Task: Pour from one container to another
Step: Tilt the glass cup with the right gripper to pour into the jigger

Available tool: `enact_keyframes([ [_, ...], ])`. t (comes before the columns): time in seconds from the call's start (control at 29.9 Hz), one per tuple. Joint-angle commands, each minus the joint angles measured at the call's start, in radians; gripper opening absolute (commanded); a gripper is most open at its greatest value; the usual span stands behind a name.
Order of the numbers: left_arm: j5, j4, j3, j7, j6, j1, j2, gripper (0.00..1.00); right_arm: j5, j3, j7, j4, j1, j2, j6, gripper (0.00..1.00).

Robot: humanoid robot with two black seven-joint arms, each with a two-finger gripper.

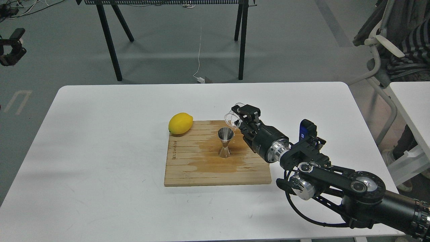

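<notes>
The clear glass cup [232, 118] was tipped on its side just right of the frame's centre, its lip over the rim of the steel jigger [225, 142], with the right gripper [239, 118] fingers clamped on it. The jigger stood upright on a wooden board [188, 171], on a dark wet patch. A lemon [180, 123] rested at the board's upper left corner. The board lay mid-way across a white worktop [100, 151]. Beyond it was grey floor, the black legs of another table [109, 40] and a white cable [199, 50]. At the upper left edge, the left gripper [11, 47] hung off the worktop; whether its fingers were apart I cannot tell. A chair [383, 50] stood at the upper right.
</notes>
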Motion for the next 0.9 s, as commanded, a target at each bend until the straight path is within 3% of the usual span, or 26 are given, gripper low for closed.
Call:
enact_keyframes([
  [0.0,0.0,0.0,0.0,0.0,0.0,0.0,0.001,0.99,-0.002,-0.003,0.001,-0.019,0.004,0.016,-0.001,0.19],
  [0.87,-0.001,0.0,-0.003,0.0,0.0,0.0,0.015,0.99,-0.042,-0.005,0.011,-0.038,0.015,0.039,-0.001,0.19],
])
